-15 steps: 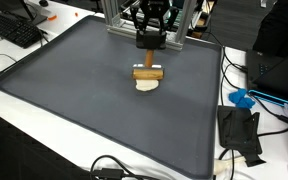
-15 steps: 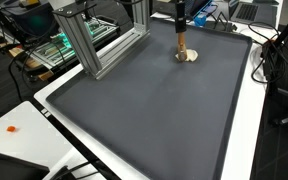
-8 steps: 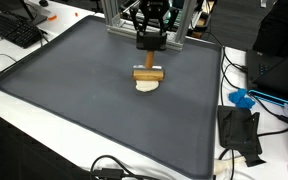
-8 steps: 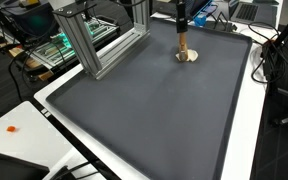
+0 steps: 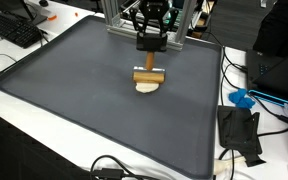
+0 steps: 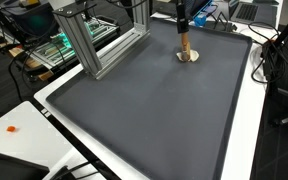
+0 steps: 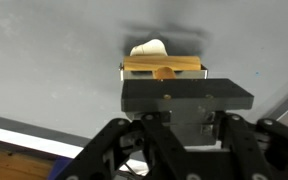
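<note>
A T-shaped wooden tool (image 5: 148,72) stands upright on the dark grey mat (image 5: 74,90), its crossbar resting across a flat cream disc (image 5: 147,86). My gripper (image 5: 149,44) is shut on the top of the tool's handle, straight above the disc. From the side, the tool (image 6: 184,42) and the disc (image 6: 189,57) appear near the mat's far edge, under the gripper (image 6: 182,22). In the wrist view the crossbar (image 7: 162,66) lies across the picture with part of the cream disc (image 7: 148,47) beyond it; the gripper (image 7: 184,95) hides the handle.
An aluminium frame (image 6: 94,40) stands at the mat's far side, close behind the gripper. A keyboard (image 5: 19,30) lies beyond one corner of the mat. A blue object (image 5: 242,99), a black pouch (image 5: 239,130) and cables (image 5: 114,170) lie on the white table around the mat.
</note>
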Tool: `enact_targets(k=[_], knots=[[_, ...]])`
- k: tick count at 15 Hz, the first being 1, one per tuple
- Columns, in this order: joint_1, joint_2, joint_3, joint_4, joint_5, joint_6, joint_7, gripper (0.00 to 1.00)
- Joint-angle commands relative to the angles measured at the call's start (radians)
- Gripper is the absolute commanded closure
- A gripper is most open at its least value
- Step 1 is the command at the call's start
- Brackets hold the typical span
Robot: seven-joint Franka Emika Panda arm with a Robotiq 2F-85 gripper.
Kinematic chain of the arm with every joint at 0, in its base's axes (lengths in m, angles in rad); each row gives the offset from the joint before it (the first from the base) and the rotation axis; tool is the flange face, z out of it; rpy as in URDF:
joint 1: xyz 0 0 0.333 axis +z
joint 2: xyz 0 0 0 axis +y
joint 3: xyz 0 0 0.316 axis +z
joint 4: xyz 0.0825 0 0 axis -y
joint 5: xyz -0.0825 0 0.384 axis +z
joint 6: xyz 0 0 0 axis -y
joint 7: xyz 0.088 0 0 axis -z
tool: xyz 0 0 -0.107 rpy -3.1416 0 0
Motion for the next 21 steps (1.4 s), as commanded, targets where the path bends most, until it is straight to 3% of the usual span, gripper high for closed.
enact_targets(k=[1,10,16,21], knots=[[0.014,0.095,0.013,-0.027,0.037,0.095,-0.015,0.77],[0.002,0.149,0.042,-0.045,0.064,0.261,-0.05,0.77],[-0.001,0.104,-0.01,-0.059,-0.053,0.175,0.02,0.77],[0.008,0.083,-0.033,-0.083,-0.145,0.167,0.073,0.77]])
